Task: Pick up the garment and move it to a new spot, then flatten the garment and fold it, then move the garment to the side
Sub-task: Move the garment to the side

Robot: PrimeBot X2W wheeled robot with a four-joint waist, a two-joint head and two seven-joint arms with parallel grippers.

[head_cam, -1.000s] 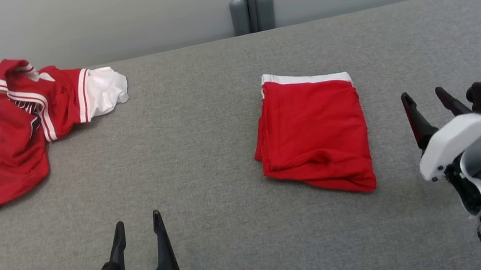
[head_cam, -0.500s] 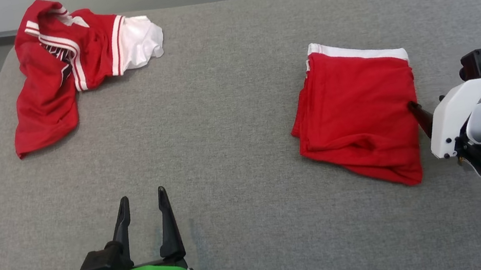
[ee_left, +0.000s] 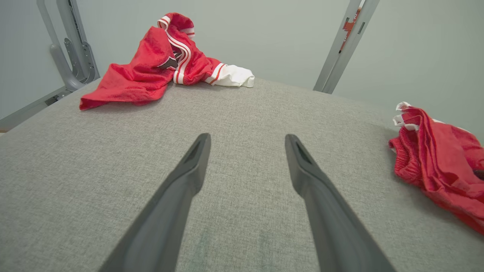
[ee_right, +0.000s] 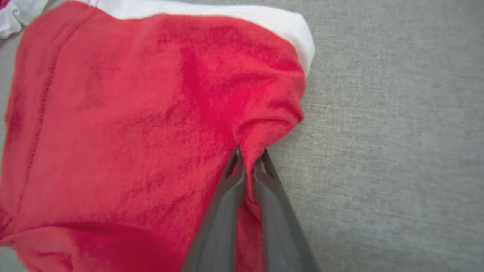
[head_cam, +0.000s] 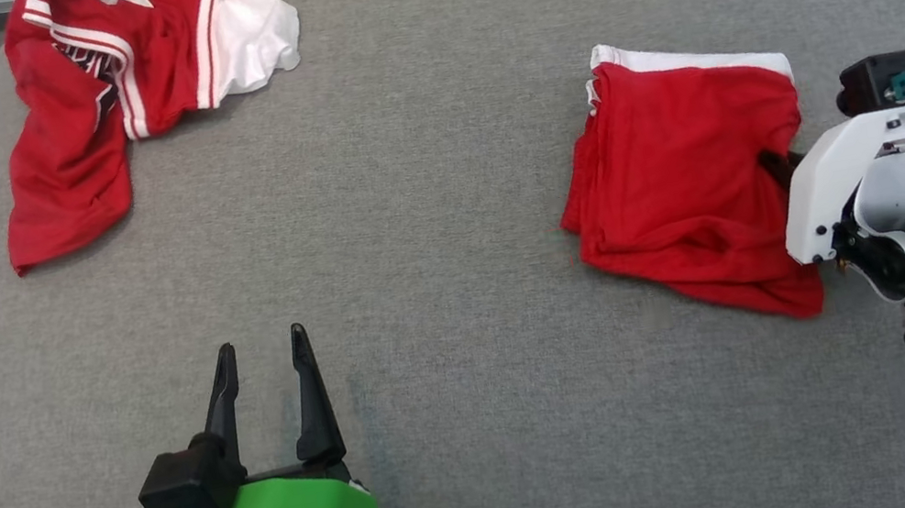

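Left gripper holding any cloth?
No, the left gripper is open, with bare grey table between its fingers.

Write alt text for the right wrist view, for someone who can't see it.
The right claw is shut, pinching a bunched fold at the edge of a folded red garment with a white band, lying on a grey fabric surface.

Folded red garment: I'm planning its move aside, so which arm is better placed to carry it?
Right. The right pincer is shut on the folded red garment at its edge, cloth bunched between the fingers. The left pincer stands open over the grey surface, well apart.
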